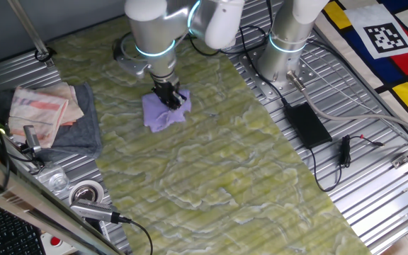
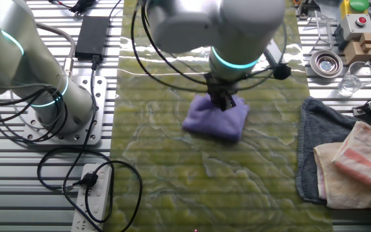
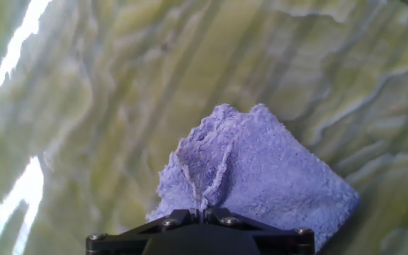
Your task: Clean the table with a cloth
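The gripper (image 2: 225, 101) was pinched shut on a fold of the purple cloth (image 2: 216, 120), which lay bunched on the yellow-green table (image 2: 172, 174) roughly level with the folded towels (image 2: 353, 161). To wipe well, I reckoned, the arm needed to press the cloth flat and sweep it in overlapping passes without loosening that pinch or dragging it onto the ribbed metal (image 1: 374, 205).

Gripper (image 3: 202, 212) fingertips buried in cloth (image 3: 261, 170) folds.

Gripper (image 2: 223, 100) pinching purple cloth (image 2: 216, 119)
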`<state>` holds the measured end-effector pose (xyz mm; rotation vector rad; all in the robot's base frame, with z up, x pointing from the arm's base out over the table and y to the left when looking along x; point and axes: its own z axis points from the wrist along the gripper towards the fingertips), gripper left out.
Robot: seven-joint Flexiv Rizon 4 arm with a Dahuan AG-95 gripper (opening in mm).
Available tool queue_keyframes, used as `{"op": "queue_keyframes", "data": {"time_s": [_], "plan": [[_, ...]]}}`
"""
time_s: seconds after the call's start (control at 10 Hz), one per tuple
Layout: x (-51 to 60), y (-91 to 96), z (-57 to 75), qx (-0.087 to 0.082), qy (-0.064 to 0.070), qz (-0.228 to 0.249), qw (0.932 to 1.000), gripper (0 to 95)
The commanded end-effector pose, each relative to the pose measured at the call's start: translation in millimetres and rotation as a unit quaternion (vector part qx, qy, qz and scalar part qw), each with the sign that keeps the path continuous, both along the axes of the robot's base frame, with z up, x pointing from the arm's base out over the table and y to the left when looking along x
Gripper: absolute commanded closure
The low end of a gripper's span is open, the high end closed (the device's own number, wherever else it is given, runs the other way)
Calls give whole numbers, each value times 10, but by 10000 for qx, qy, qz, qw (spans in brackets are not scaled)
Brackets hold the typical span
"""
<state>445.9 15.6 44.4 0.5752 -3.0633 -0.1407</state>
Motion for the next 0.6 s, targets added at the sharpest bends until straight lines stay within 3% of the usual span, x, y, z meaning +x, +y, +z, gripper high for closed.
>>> {"op": "queue_keyframes", "data": {"time_s": [0.1, 0.4, 0.6], "plan": [[60, 186, 106, 8, -49, -497, 9988, 950], [186, -13, 152, -108, -81, 103, 9999, 950], [377, -204, 231, -385, -40, 730, 9966, 950]]}}
